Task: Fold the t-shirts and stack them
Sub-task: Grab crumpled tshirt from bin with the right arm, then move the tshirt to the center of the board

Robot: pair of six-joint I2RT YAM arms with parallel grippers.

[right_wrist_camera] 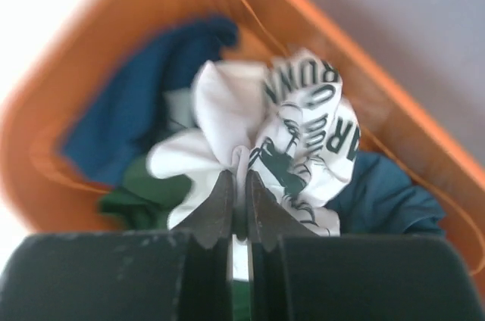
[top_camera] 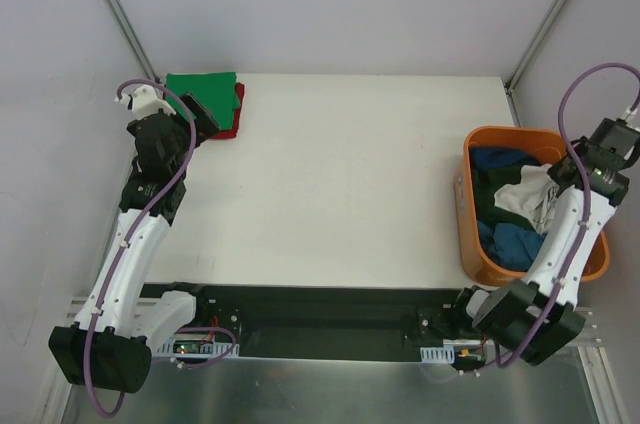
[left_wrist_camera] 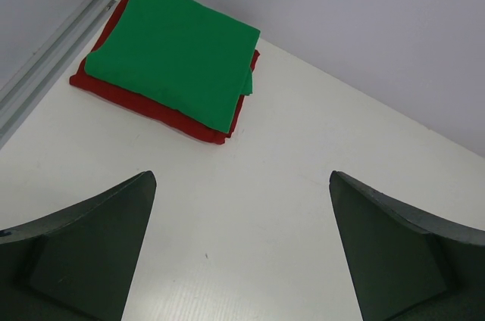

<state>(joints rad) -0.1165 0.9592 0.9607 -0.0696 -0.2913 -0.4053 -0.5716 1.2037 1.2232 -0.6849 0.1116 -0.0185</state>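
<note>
A white t-shirt [right_wrist_camera: 250,135] with black print and dark green parts lies bunched in the orange tub [right_wrist_camera: 68,63], on top of blue t-shirts [right_wrist_camera: 129,101]. My right gripper [right_wrist_camera: 240,177] is shut on a fold of the white cloth. From above, the white t-shirt [top_camera: 525,194] shows inside the tub [top_camera: 478,244] under the right gripper [top_camera: 562,176]. A folded green t-shirt [left_wrist_camera: 178,48] rests on a folded red t-shirt [left_wrist_camera: 151,105] at the table's far left corner. My left gripper [left_wrist_camera: 242,185] hangs open just in front of that stack [top_camera: 205,99], holding nothing.
The white table [top_camera: 340,184] runs between the stack and the tub. A metal frame rail [left_wrist_camera: 45,56] borders the table's left side, beside the stack. Grey walls enclose the back and sides.
</note>
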